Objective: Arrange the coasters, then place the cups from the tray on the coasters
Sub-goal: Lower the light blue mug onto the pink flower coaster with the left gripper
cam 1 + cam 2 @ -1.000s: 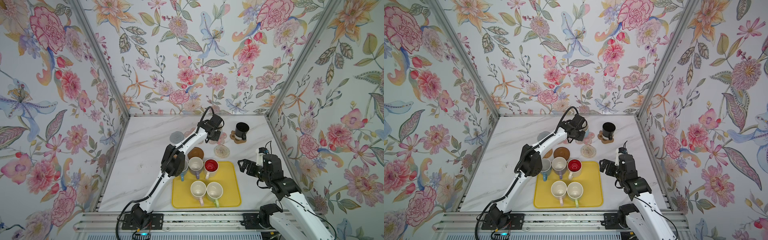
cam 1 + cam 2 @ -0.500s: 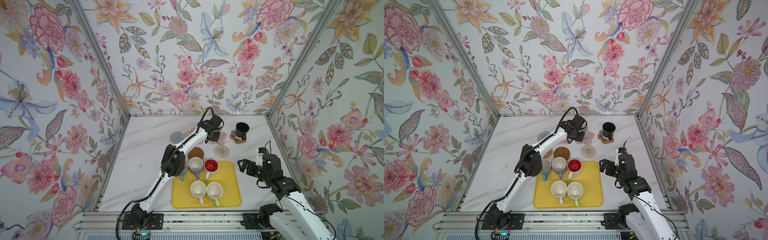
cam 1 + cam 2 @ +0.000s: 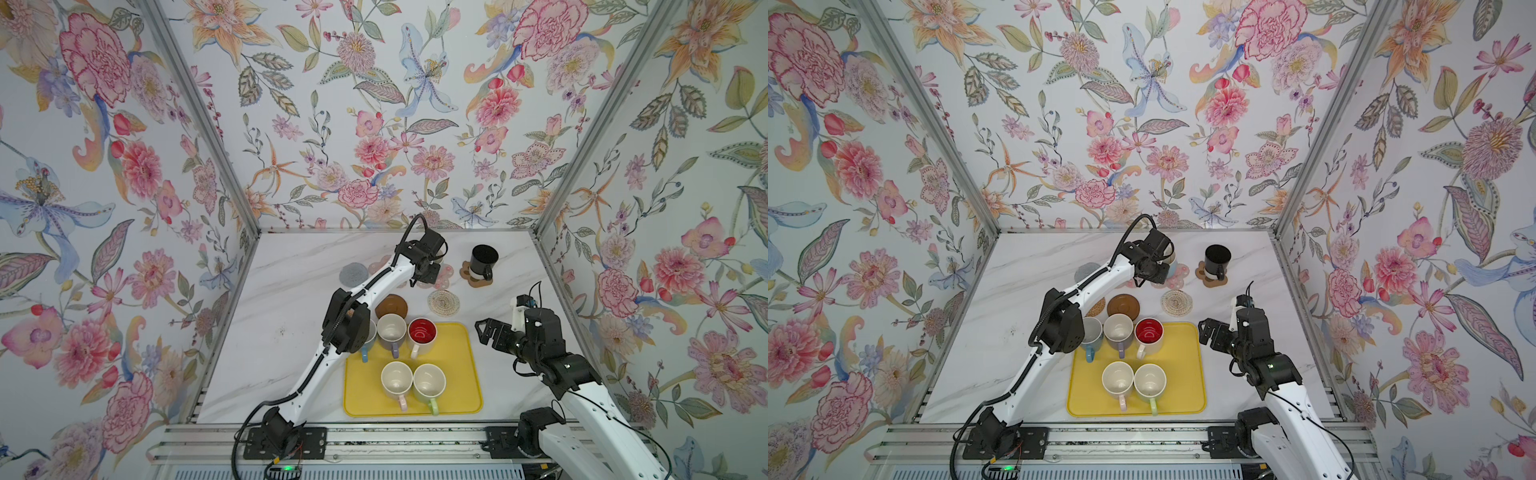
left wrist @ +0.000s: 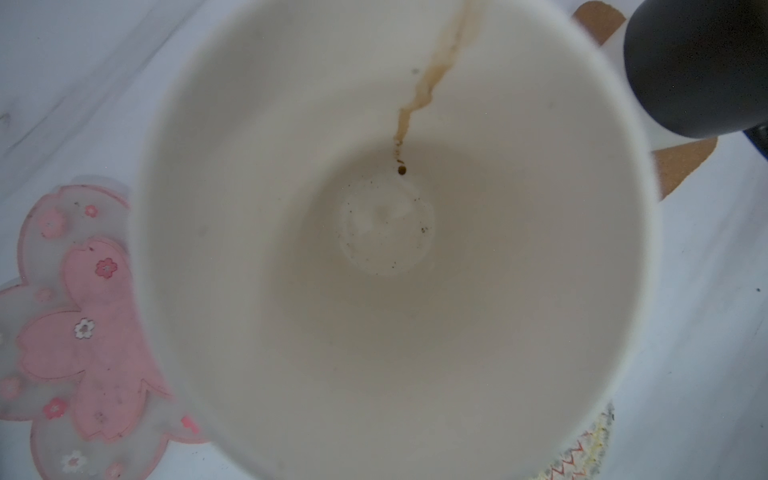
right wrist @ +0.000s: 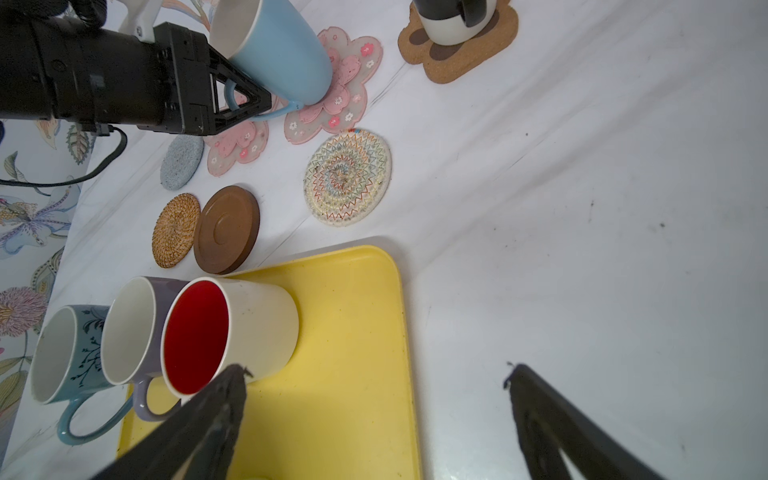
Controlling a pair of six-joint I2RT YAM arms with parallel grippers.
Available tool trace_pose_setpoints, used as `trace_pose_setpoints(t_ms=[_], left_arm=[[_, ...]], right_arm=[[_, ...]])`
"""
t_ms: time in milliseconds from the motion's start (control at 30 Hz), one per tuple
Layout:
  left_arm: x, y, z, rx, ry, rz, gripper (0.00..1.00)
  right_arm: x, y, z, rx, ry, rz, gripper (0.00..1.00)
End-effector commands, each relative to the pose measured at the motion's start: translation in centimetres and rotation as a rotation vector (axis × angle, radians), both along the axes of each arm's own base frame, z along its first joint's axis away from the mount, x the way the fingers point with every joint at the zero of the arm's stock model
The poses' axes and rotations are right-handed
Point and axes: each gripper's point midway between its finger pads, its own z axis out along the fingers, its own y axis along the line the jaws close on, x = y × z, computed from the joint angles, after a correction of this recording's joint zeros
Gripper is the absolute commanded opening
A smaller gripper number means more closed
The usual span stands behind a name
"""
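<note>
Little has moved in the last second. My left fingers (image 5: 257, 99) remain pinched on the handle of the blue cup (image 5: 274, 54). It leans, its base edge touching a flower coaster (image 5: 349, 79), near the black cup (image 5: 453, 16). My right fingers (image 5: 216, 411) are spread and empty by the corner of the tray (image 3: 461, 374), where five cups wait. The risk I judge: released while leaning, the cup could rock over or settle half off the coaster. A sideways pull could drag the coaster across the bench (image 3: 291, 291).
</note>
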Motion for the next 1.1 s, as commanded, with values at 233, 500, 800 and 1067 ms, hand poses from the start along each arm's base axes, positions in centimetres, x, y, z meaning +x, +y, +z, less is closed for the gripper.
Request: trace_pose_setpoints(t_ms=[233,500,800,1067], left_arm=[[0.63,-0.59,2.27,-0.037,-0.054,0.002,0.0],[0.57,-0.53,2.44,-0.037,-0.054,0.005,0.1],[0.3,-0.72,2.57,-0.044,-0.048,0.002,0.13],[0.03,-0.47,2.25,-0.033,-0.032,0.006,0.19]], right_arm=[[-0.28,0.22,-0.54,0.006,0.016,0.009,0.99],[-0.28,0.22,-0.57,0.005,0.016,0.01,0.99],[-0.28,0.2,-0.52,0.006,0.014,0.008,0.99],[-0.27,0.26,-0.42,0.009,0.011,0.01,0.99]])
